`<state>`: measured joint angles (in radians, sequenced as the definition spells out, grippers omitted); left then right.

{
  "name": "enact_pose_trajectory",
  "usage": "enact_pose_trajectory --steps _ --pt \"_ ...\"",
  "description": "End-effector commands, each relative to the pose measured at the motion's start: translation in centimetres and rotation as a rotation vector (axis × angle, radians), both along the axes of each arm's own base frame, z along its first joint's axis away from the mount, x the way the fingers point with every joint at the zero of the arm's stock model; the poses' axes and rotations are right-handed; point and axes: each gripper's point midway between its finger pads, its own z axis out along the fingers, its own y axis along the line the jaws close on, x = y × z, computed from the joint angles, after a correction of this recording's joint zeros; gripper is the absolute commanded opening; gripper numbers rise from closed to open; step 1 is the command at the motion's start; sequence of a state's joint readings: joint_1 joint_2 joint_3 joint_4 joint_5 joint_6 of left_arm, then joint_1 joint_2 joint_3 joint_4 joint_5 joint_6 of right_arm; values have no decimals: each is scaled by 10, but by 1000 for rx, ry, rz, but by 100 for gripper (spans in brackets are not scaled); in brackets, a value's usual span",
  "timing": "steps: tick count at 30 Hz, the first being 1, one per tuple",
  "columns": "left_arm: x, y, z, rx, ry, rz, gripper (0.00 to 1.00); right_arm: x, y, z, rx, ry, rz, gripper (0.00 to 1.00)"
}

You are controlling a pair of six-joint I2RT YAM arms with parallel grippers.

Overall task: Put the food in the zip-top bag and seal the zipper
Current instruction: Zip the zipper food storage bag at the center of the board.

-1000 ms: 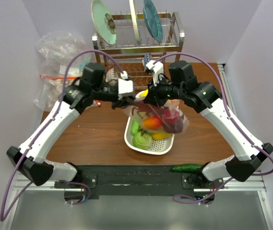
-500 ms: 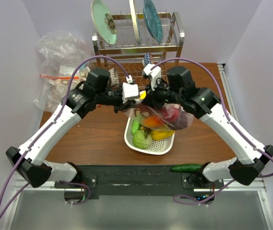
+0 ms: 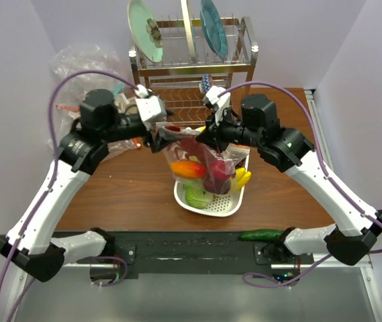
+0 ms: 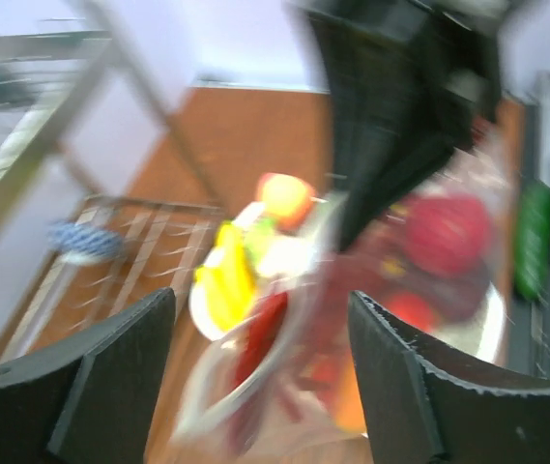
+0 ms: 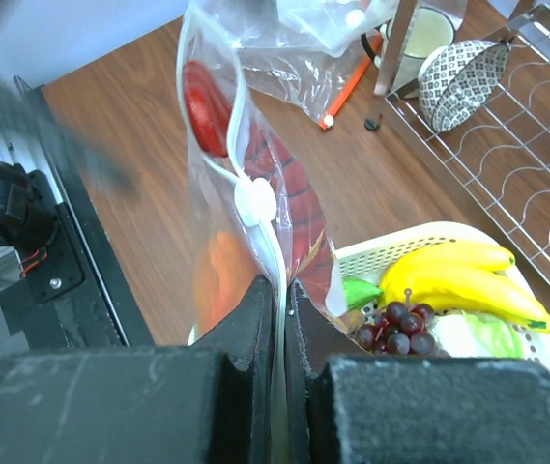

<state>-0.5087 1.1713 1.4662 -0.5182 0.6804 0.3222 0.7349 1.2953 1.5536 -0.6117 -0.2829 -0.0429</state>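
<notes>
The zip-top bag [image 3: 201, 161] hangs over the white tray [image 3: 207, 206], with red and orange food [image 3: 187, 168] inside it. My right gripper [image 3: 207, 134] is shut on the zipper [image 5: 255, 203], which runs straight up from between its fingers [image 5: 282, 300]. A red piece of food [image 5: 202, 97] shows behind the strip. My left gripper [image 3: 156, 137] is at the bag's left end, jaws wide apart. In the blurred left wrist view the bag [image 4: 371, 280] lies ahead between the fingers [image 4: 110, 377]; whether they touch it I cannot tell.
Yellow bananas [image 5: 458, 275], dark grapes [image 5: 400, 329] and a pale green cabbage [image 3: 194, 196] lie in the tray. A dish rack [image 3: 191, 60] with plates stands at the back. A bulky clear bag [image 3: 76, 74] sits back left. A green vegetable [image 3: 261, 235] lies at the near edge.
My left gripper has opened and swung left, away from the right gripper. The bag now hangs from the right gripper and has shifted left over the tray.
</notes>
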Motion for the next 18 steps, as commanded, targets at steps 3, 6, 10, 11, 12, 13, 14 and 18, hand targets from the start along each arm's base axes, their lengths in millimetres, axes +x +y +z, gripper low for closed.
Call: enact_pose_trajectory --steps 3,6,10,11,12,13,14,18 --pt "30 41 34 -150 22 251 78 -3 9 24 101 -56 35 0" --pt "32 50 30 -179 47 293 75 -3 10 23 103 -51 40 0" --pt "24 55 22 -202 47 287 56 -2 9 27 110 -58 34 0" --pt "24 55 13 -197 63 289 55 -2 9 27 112 -58 34 0" --pt "24 56 10 -200 77 297 55 -3 9 28 115 -57 34 0" --pt "25 60 6 -205 86 316 55 -2 10 28 114 -58 36 0" --pt "29 65 4 -212 95 354 55 -2 8 28 116 -58 33 0" --pt "30 73 7 -299 166 405 60 -3 10 26 115 -52 44 0"
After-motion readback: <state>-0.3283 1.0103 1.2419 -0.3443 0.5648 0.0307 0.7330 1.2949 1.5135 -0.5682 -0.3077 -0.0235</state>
